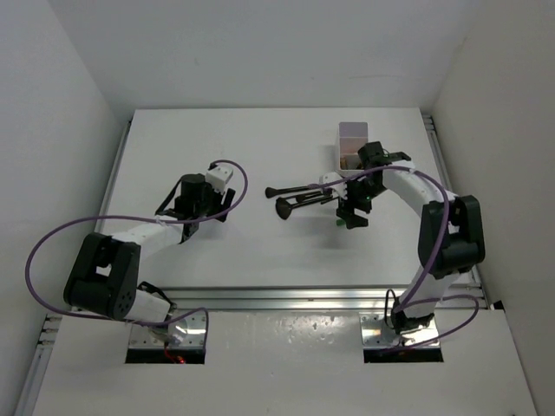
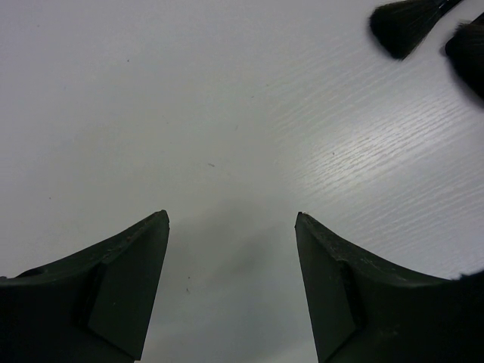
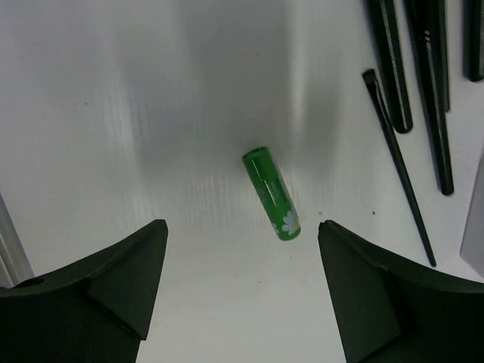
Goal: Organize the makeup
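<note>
Right wrist view: the right gripper (image 3: 242, 224) hangs wide open and empty over the green tube (image 3: 272, 193), which lies slanted on the table (image 3: 106, 113) toward its right edge, beside the brushes (image 3: 427, 98). It is best to centre on the tube and close across its width. The left gripper (image 2: 231, 215) is wide and empty too.

bare table (image 3: 113, 113) w/ room round green tube (image 3: 271, 193), brushes (image 3: 389, 68) close beside, box (image 1: 353, 137) near
</note>
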Robot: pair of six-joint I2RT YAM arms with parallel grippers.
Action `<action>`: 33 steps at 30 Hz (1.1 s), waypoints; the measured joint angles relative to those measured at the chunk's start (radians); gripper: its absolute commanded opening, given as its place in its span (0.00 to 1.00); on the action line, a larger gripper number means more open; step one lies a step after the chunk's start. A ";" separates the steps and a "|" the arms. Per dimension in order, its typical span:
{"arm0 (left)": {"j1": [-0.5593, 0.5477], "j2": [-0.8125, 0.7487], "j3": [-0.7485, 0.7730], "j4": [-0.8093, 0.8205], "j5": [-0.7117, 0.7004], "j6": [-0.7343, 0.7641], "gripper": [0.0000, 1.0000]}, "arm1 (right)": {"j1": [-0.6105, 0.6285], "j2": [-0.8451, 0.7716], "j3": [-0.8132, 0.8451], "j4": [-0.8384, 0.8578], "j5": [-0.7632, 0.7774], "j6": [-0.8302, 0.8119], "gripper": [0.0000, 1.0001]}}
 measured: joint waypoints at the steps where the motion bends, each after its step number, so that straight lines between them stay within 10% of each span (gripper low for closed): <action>1: 0.000 0.001 0.000 0.000 0.001 0.000 0.74 | 0.009 0.023 0.012 -0.015 0.006 -0.023 0.81; 13: 0.000 0.000 -0.010 0.006 0.003 0.000 0.74 | 0.039 0.218 0.080 -0.031 0.035 -0.141 0.69; 22: 0.000 -0.001 -0.019 0.010 0.003 0.000 0.74 | 0.053 0.224 -0.001 0.101 0.106 -0.111 0.32; 25: 0.000 -0.001 -0.022 0.011 0.003 0.000 0.74 | 0.068 0.221 -0.005 0.116 0.136 -0.094 0.00; 33: 0.000 -0.011 -0.024 0.014 0.003 0.000 0.74 | 0.069 0.174 -0.061 0.257 0.127 0.116 0.00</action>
